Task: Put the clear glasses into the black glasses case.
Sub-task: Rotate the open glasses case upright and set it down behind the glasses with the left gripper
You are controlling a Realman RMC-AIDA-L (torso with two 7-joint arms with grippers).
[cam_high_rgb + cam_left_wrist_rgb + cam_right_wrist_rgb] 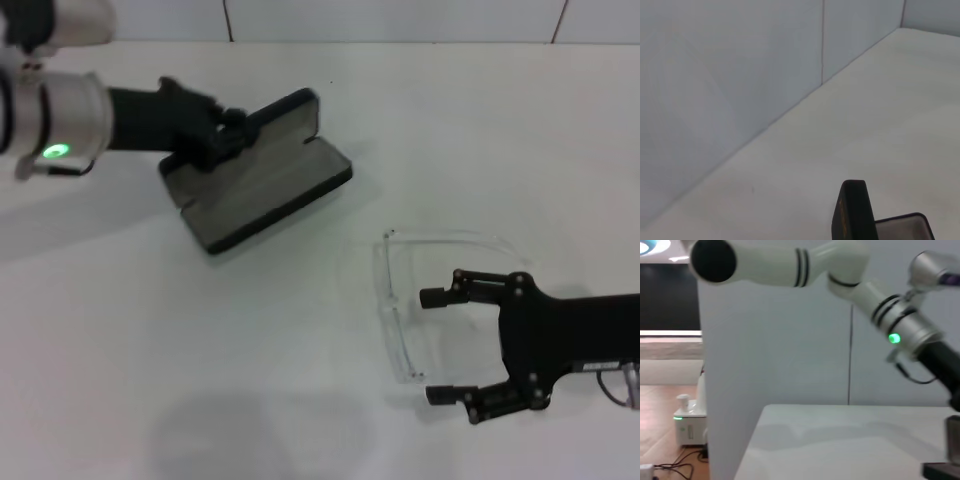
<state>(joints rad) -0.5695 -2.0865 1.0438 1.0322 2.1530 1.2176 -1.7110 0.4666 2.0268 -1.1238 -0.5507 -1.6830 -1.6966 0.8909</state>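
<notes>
The black glasses case (262,195) lies open at the table's far middle-left, its grey-lined base flat and its lid (286,110) standing up. My left gripper (232,128) reaches in from the left and is shut on the middle of the lid's edge. The lid's edge (853,212) shows in the left wrist view. The clear glasses (392,305) rest on the table at the near right, one arm stretching rightward along the far side. My right gripper (435,346) hovers open just right of the lens, its two fingers (432,297) spread along the lens length, with nothing between them.
A white wall runs along the table's far edge. Bare white tabletop (200,380) lies between the case and the glasses and toward the near left. In the right wrist view the left arm (910,330) shows, with part of the case (942,470) at the picture's edge.
</notes>
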